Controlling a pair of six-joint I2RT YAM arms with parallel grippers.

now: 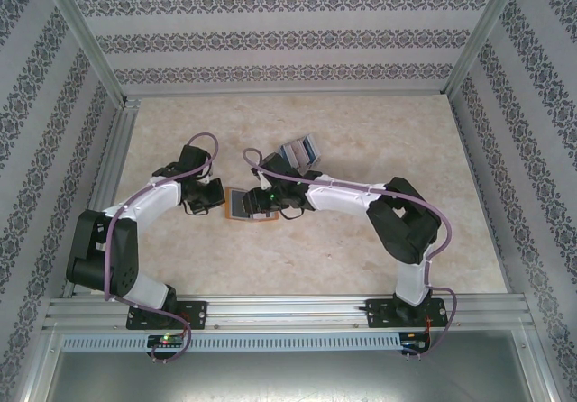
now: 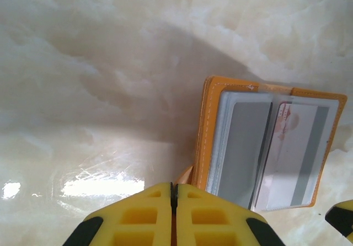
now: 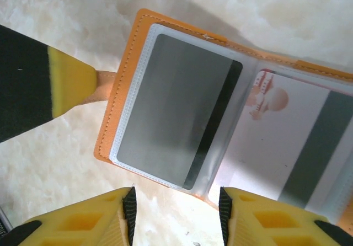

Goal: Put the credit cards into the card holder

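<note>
Card holder (image 1: 242, 205) lies open on the tabletop (image 1: 361, 132), a grey card (image 3: 176, 108) and a pinkish card (image 3: 265, 141) in its sleeves. Left claw (image 2: 173, 202) is pinching its strap (image 3: 106, 83), right claw (image 3: 176, 213) is spread just over its edge. Spare credit cards (image 1: 297, 152) sit just beyond it.

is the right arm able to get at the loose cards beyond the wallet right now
Probably yes. The right gripper stands open and empty over the card holder, and the loose credit cards lie on bare table just beyond it, nothing between.
</note>
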